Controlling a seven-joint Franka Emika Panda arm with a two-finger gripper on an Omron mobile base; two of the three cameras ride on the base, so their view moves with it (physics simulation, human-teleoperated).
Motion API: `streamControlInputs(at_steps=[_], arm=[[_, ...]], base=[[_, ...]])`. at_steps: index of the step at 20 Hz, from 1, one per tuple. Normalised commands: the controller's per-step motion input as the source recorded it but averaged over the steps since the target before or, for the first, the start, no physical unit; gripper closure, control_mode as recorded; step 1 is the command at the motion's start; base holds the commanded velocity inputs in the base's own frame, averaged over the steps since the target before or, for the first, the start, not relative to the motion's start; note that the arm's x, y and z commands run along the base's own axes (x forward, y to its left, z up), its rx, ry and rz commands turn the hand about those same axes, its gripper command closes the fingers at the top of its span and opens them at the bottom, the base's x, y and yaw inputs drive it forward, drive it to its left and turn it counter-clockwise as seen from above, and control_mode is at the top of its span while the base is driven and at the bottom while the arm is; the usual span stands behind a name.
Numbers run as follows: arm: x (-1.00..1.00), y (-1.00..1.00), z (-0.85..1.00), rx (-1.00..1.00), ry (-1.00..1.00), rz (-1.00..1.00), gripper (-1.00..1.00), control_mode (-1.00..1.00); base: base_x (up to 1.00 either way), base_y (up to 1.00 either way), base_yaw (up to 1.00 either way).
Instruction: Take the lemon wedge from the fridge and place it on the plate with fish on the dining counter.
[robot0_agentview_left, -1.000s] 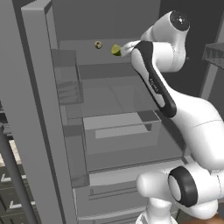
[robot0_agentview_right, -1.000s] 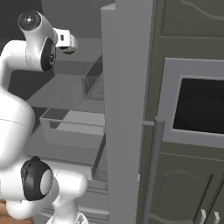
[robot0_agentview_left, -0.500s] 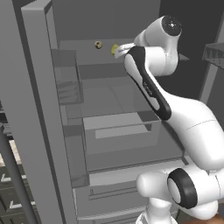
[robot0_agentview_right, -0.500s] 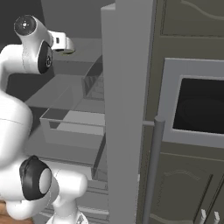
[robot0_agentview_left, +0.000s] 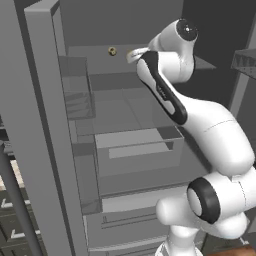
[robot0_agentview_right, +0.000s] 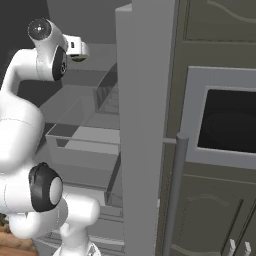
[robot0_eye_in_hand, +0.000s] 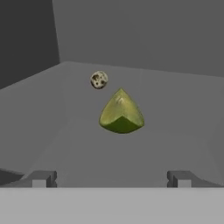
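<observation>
My claw (robot0_eye_in_hand: 111, 178) is spread wide and holds nothing. The lemon wedge (robot0_eye_in_hand: 121, 112) lies ahead on the fridge (robot0_agentview_left: 45, 125) shelf — between my fingertips' lines, untouched — just beside a small speckled ball (robot0_eye_in_hand: 99, 80).

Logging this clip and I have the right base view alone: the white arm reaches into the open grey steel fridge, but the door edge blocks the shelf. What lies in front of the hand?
Observer: The small yellow-green lemon wedge lies on the grey fridge shelf, centred ahead of the hand.
Operator: Is the hand closed on it?
Observer: No. The two grey fingertips stand wide apart, short of the wedge, with nothing between them.
Operator: Anything else on that shelf?
Observer: A small round beige-brown speckled item sits just beyond the wedge, apart from it; the left base view shows it too.
</observation>
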Motion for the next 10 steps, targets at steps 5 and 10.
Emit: streamControlInputs(at_steps=[5,10], arm=[[0.44,0.0,0.0,0.06,0.05,0.0,-1.0,-1.0],[0.52,0.0,-0.07,0.08,0.1,0.0,-1.0,-1.0]], base=[[0.0,0.0,0.0],[0.0,0.0,0.0]])
